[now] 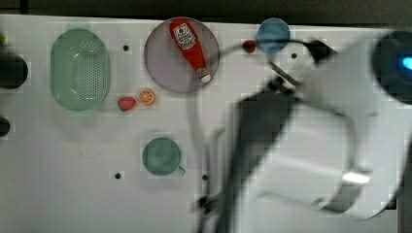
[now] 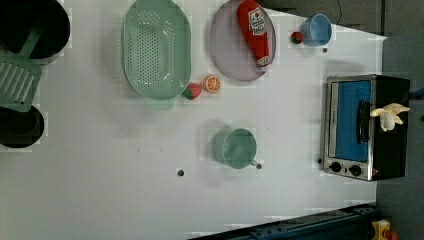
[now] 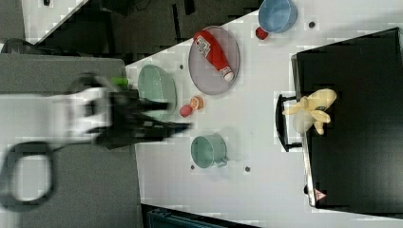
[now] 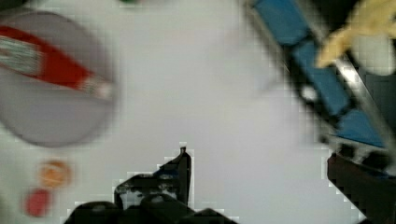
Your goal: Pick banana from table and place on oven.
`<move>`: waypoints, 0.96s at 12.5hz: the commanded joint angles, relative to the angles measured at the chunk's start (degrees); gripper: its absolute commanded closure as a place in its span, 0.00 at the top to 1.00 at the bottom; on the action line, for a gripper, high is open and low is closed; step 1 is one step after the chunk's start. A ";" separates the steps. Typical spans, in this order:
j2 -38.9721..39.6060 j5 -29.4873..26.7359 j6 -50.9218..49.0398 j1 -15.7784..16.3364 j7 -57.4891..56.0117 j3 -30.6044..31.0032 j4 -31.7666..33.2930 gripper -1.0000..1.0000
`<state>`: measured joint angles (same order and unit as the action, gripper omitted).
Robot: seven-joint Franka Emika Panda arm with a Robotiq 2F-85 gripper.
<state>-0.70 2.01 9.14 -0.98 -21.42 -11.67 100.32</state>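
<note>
Yellow banana [image 2: 389, 115] atop black oven [image 2: 367, 127] (claw [image 4: 261, 163] spread, empty)

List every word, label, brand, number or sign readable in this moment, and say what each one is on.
No text can be read as words here.
Label on the red ketchup bottle lying on the grey plate: white with red print, too blurred to read.
Small red triangular warning sign at a corner of the oven: symbol too small to make out.
Oven knobs: no legible markings.

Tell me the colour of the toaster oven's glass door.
Blue; the boxy toaster oven's glass door shows best in the left view.
</note>
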 commanded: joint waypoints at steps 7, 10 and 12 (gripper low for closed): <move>-5.53 0.53 -6.76 5.02 24.21 8.93 -0.97 1.00; -5.10 0.53 -6.77 5.02 24.21 8.93 -0.94 1.00; -4.89 0.53 -6.76 5.02 24.21 8.93 -0.94 1.00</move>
